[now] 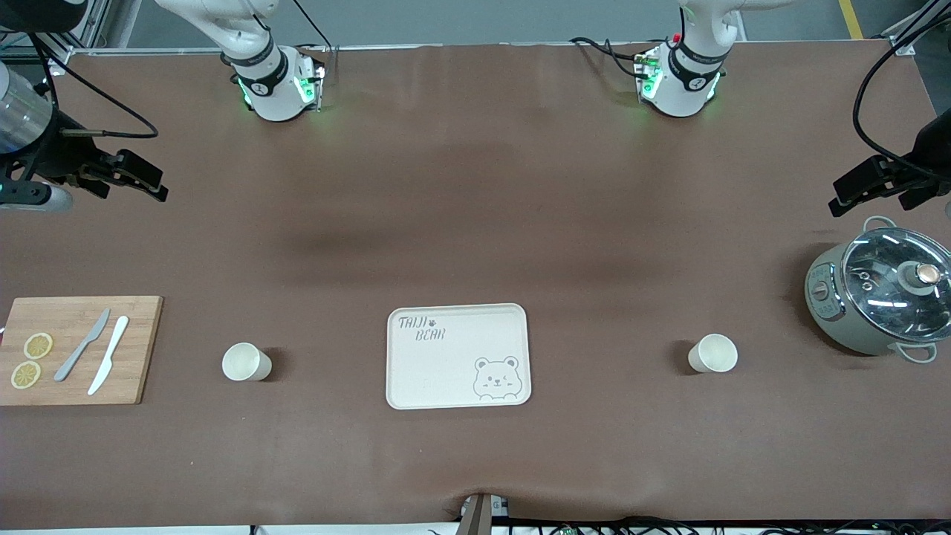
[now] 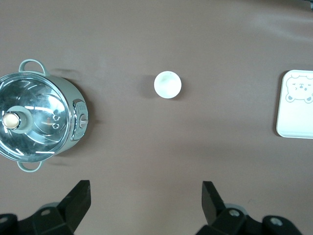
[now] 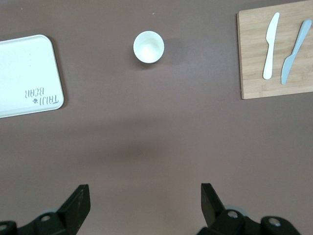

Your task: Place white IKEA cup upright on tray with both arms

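Front view: tray [image 1: 416, 371] btwn two cups, apart

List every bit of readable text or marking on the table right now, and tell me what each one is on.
"TAIJI BEAR": grey lettering on the cream tray, with a paw mark after "TAIJI" and a bear-face drawing in the corner.
Markings on the control panel of the pot: too small to read.
Mark on each arm's base band: too small to read.
Two cups, cutting board, knives: no text visible.
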